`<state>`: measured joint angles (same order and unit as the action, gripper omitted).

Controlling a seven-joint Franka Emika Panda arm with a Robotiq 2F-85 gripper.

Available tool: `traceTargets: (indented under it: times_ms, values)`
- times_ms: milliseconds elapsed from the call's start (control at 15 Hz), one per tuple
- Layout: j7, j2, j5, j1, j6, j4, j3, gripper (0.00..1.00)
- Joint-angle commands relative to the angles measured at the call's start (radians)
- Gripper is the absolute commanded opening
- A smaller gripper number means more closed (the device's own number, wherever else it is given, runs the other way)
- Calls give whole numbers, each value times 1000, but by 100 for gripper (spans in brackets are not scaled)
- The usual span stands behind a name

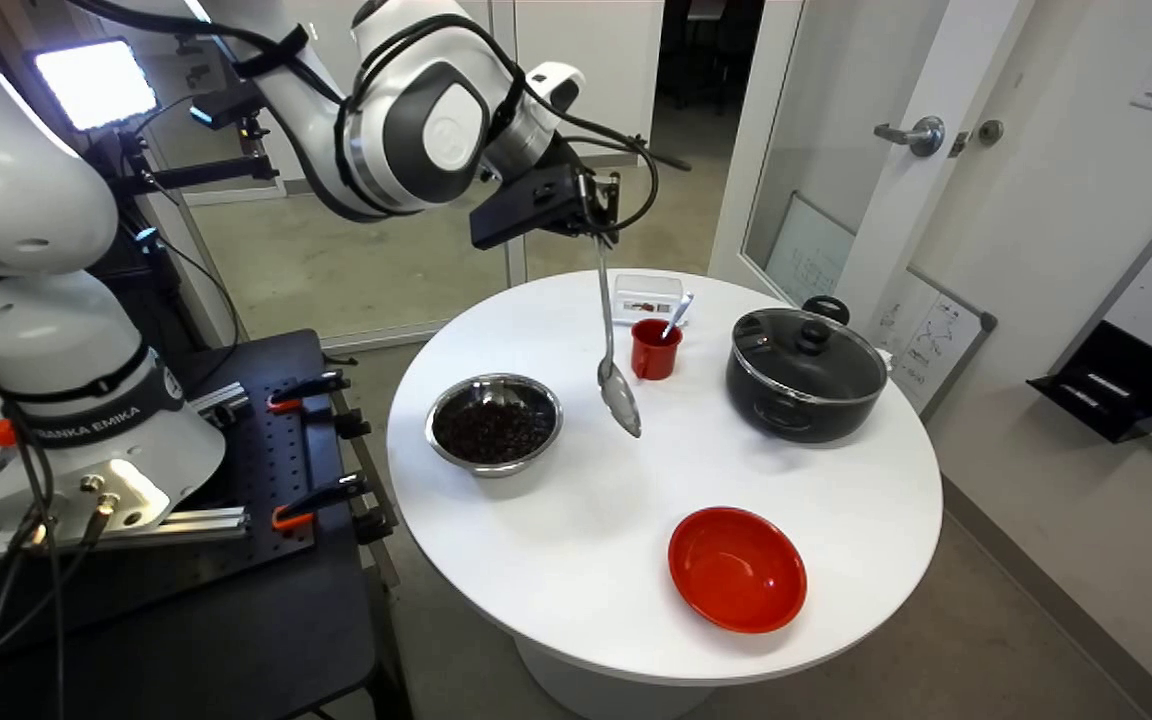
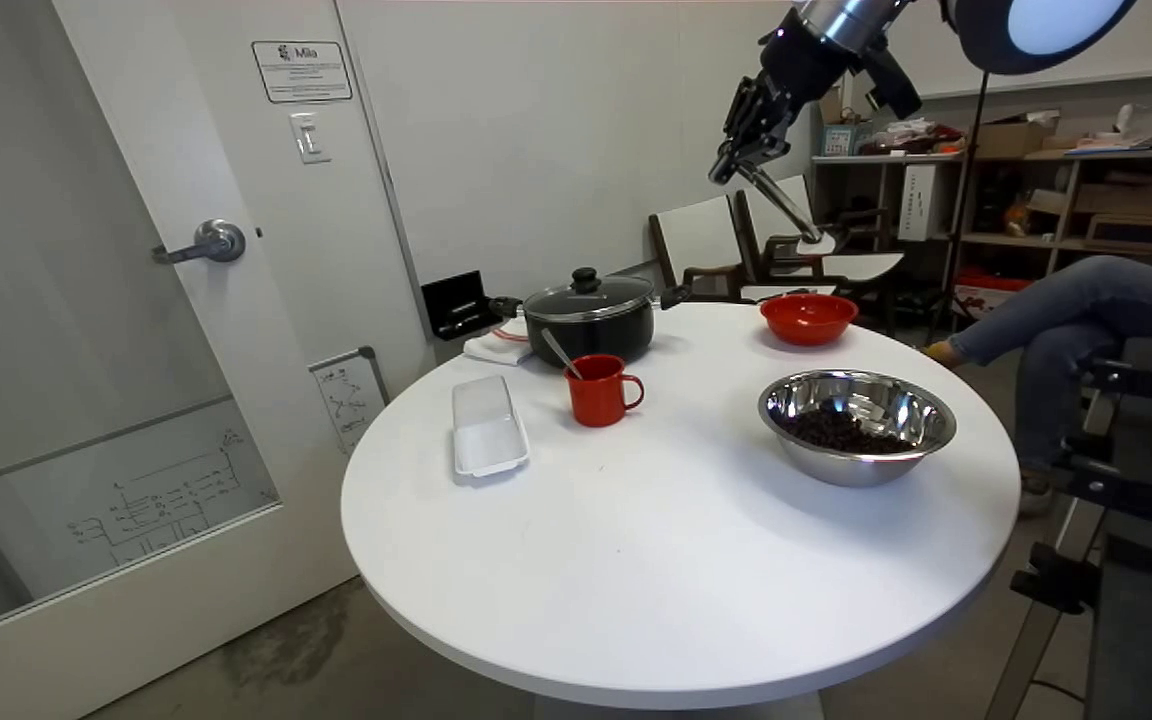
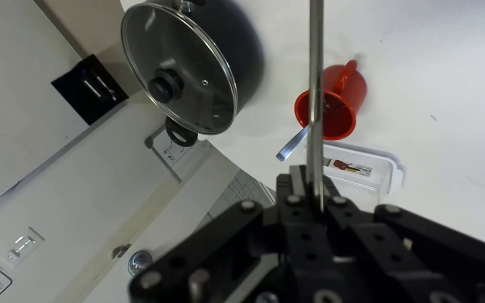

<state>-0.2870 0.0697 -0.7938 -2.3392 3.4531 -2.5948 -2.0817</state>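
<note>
- you have the gripper [image 3: 308, 179] at the bottom middle of the frame in the wrist view.
- its jaws are pinched together on the thin handle of a long metal spoon [image 1: 617, 392], with just the handle between them.
- your spoon hangs down near the middle of the frame in an exterior view, in the air over the round white table [image 1: 576, 530].
- in the wrist view, you can see the handle go straight up to the top edge, right in front of the red mug [image 3: 353, 94].
- the mug stands up on the table, and a small spoon [image 3: 292, 145] leans in it.
- just beside the mug you have a see-through box [image 2: 489, 440] with a label on it.
- the black pot [image 3: 244, 59] is near the mug, at the top of the wrist view, left of the middle, with its glass lid [image 3: 196, 101] on.
- a shiny bowl [image 2: 851, 468] is at the right of the frame in an exterior view, with dark bits [image 2: 841, 430] in it.
- a red bowl [image 1: 736, 570] is near the bottom of the frame in an exterior view, right of the middle.
- someone's legs [image 2: 1106, 310] are at the right edge of an exterior view.
</note>
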Motion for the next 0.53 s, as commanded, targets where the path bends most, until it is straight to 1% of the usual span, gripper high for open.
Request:
traceTargets:
  times_ms: [0,200,467]
  values:
    - [27,15,-4,-79,0,53,-69,1]
    - [66,29,-20,-146,0,74,-135,1]
    - [148,84,-45,-261,4,94,-256,1]
